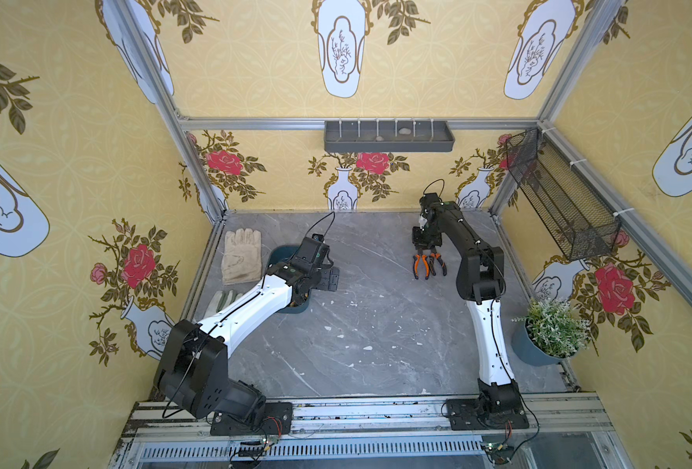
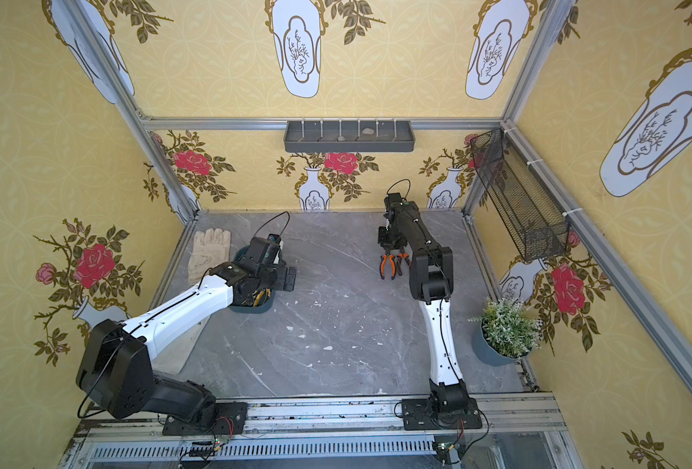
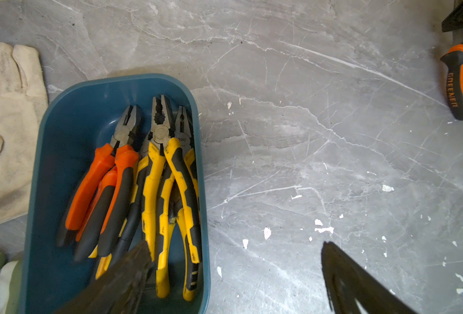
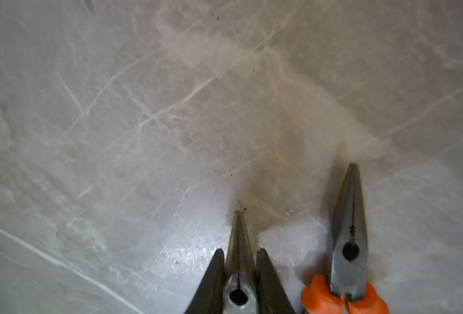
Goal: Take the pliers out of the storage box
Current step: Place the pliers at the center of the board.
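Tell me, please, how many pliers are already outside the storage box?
2. One pair of pliers rests on the table between the right gripper's fingers; the second pair lies right beside it. The right arm may hide others.

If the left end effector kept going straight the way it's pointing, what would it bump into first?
Probably the yellow-handled pliers in the storage box, under one finger; the other hangs over bare table. Depth is unclear.

Storage box [image 3: 59,168]: teal rounded tub, set just beside the glove [image 3: 4,130]. Pliers [image 3: 154,176]: several, orange- and yellow-handled, heaped inside it. Two orange-handled pliers [image 1: 425,266]: laid flat, well apart from the glove.
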`<act>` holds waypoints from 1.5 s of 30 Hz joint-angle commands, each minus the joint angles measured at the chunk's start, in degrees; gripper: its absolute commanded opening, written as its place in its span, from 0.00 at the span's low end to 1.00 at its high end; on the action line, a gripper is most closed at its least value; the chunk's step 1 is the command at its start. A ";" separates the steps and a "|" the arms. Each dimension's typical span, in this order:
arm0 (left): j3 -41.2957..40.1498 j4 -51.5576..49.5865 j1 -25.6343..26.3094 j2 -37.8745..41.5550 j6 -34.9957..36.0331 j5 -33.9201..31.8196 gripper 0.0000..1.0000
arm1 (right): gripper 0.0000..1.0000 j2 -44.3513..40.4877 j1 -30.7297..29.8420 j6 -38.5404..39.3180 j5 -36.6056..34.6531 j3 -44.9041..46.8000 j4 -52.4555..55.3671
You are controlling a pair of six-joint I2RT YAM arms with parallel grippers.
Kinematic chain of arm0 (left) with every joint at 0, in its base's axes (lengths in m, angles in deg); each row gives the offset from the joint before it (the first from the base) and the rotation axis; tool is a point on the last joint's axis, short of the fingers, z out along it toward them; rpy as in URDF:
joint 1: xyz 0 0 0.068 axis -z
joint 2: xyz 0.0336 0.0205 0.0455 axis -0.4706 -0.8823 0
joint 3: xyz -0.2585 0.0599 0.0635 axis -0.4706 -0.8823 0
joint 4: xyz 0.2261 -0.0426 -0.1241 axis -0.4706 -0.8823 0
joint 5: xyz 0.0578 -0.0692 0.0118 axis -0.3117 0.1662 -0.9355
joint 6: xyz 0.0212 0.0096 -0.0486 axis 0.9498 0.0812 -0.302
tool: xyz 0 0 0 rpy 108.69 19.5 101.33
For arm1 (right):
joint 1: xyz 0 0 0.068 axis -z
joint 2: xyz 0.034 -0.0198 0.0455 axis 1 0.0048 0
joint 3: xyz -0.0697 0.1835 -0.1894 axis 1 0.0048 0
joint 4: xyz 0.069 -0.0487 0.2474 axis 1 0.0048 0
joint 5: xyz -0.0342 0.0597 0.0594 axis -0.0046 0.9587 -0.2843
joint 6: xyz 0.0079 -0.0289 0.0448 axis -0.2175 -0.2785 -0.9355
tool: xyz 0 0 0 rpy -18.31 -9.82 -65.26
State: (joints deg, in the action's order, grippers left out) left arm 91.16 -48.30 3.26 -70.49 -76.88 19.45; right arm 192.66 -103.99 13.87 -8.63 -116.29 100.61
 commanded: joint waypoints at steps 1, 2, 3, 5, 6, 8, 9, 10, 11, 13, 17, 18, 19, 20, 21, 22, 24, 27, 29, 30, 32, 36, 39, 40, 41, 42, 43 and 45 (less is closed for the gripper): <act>-0.06 0.70 -0.21 -0.21 0.36 -0.09 0.99 | 0.23 0.46 -0.07 0.22 -0.79 -0.60 -2.01; -0.06 0.64 -0.30 -0.18 0.52 -0.07 0.99 | 0.23 0.57 -0.09 0.22 -0.67 -0.60 -2.27; -0.10 0.69 -0.38 -0.24 0.53 -0.07 0.99 | 0.24 0.69 -0.10 0.26 -0.36 -0.63 -2.41; -0.06 0.72 -0.53 -0.32 0.62 0.06 0.99 | 0.24 0.93 -0.13 0.11 0.27 -0.79 -2.51; -0.06 0.87 -0.57 -0.24 0.59 0.01 0.99 | 0.24 1.04 -0.16 0.00 0.45 -0.86 -2.51; -0.08 0.88 -0.66 -0.42 0.54 0.23 0.99 | 0.24 1.07 -0.32 -0.20 0.68 -0.73 -2.70; -0.14 0.96 -0.66 -0.55 0.53 0.27 0.99 | 0.24 1.10 -0.41 -0.35 0.84 -0.66 -2.84; -0.19 0.99 -0.66 -0.61 0.44 0.41 0.99 | 0.24 1.03 -0.42 -0.48 0.99 -0.66 -2.91; -0.23 0.97 -0.66 -0.62 0.42 0.48 0.99 | 0.24 1.03 -0.53 -0.62 1.05 -0.63 -2.95; -0.31 0.97 -0.66 -0.55 0.35 0.54 0.99 | 0.23 1.03 -0.59 -0.88 1.17 -0.65 -2.95; -0.63 0.98 -0.66 -0.17 0.42 0.26 0.99 | 0.22 0.93 -0.83 -1.25 1.26 -0.42 -2.94; -0.65 0.97 -0.65 -0.15 0.44 0.24 0.99 | 0.22 0.77 -0.93 -1.32 1.21 -0.26 -3.08; -0.75 1.02 -0.66 -0.10 0.44 0.28 0.99 | 0.22 0.68 -1.05 -1.36 1.20 -0.24 -3.05; -0.83 0.98 -0.66 -0.04 0.42 0.22 0.99 | 0.22 0.68 -1.20 -1.60 1.14 -0.31 -3.26; -0.91 1.08 -0.66 -0.01 0.36 0.28 0.99 | 0.22 0.68 -1.21 -1.74 1.08 -0.30 -3.25; -0.99 1.11 -0.66 0.02 0.35 0.21 0.99 | 0.22 0.68 -1.29 -1.93 0.96 -0.41 -3.33; -1.09 1.04 -0.66 0.24 0.32 0.28 0.99 | 0.22 0.68 -1.25 -2.35 0.75 -0.50 -3.48; -1.26 1.04 -0.66 0.45 0.35 0.19 0.99 | 0.21 0.51 -1.23 -2.78 0.21 -0.52 -3.57; -1.21 0.98 -0.66 0.36 0.35 0.28 0.99 | 0.21 0.43 -1.27 -3.12 -0.12 -0.59 -3.65; -1.20 1.04 -0.66 0.38 0.35 0.29 0.99 | 0.20 0.41 -1.21 -3.29 -0.42 -0.55 -3.61; -1.20 1.06 -0.61 0.38 0.24 0.28 0.99 | 0.19 0.24 -1.23 -3.73 -0.79 -0.59 -3.80; -1.29 1.23 -0.68 0.37 0.18 0.39 0.99 | 0.19 -0.11 -1.21 -3.91 -1.20 -0.50 -4.13; -1.45 1.19 -0.66 0.47 0.21 0.37 0.99 | 0.19 -0.29 -1.12 -3.91 -1.21 -0.56 -4.25; -1.46 1.11 -0.68 0.58 0.20 0.28 0.99 | 0.19 -0.29 -1.12 -4.00 -1.22 -0.53 -4.27; -1.55 1.07 -0.68 0.58 0.21 0.28 0.99 | 0.19 -0.29 -1.12 -3.97 -1.17 -0.53 -4.26; -1.63 1.07 -0.70 0.70 0.16 0.28 0.99 | 0.19 -0.29 -1.16 -4.05 -1.03 -0.59 -4.27; -1.64 1.17 -0.67 0.73 0.11 0.28 0.99 | 0.19 -0.20 -1.12 -4.09 -1.04 -0.67 -4.22; -1.73 1.23 -0.70 0.73 0.06 0.28 0.99 | 0.19 -0.20 -1.12 -4.24 -0.94 -0.62 -4.16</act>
State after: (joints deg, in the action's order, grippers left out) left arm 89.90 -48.30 2.60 -69.83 -76.73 19.50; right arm 193.33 -105.10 10.57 -8.85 -116.62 97.05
